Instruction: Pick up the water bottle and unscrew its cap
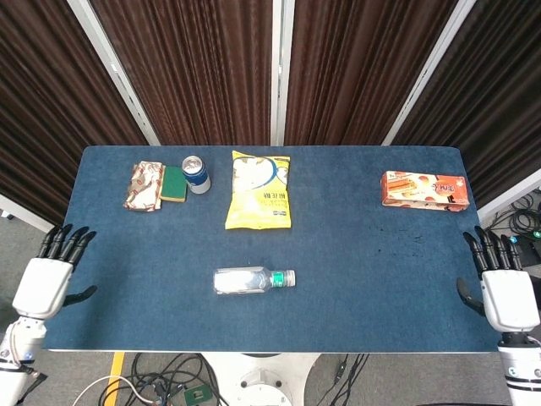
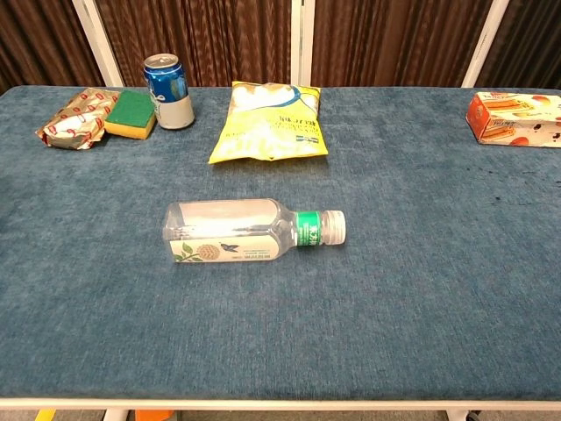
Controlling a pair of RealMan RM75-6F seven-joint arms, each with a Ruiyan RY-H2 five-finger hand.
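A clear water bottle (image 1: 250, 280) (image 2: 238, 231) lies on its side near the front middle of the blue table, its white cap (image 1: 290, 277) (image 2: 334, 226) pointing right, with a green band behind the cap. My left hand (image 1: 51, 275) hovers over the table's front left corner, fingers spread, holding nothing. My right hand (image 1: 505, 292) stays just off the front right edge, also spread and empty. Both hands are far from the bottle. The chest view shows neither hand.
At the back stand a yellow snack bag (image 1: 259, 191) (image 2: 269, 121), a blue can (image 1: 196, 174) (image 2: 169, 90), a green sponge (image 1: 173, 183) (image 2: 131, 114), a wrapped packet (image 1: 144, 186) (image 2: 76, 118) and an orange biscuit box (image 1: 424, 189) (image 2: 517, 117). Cables lie on the floor below the table (image 1: 372, 279).
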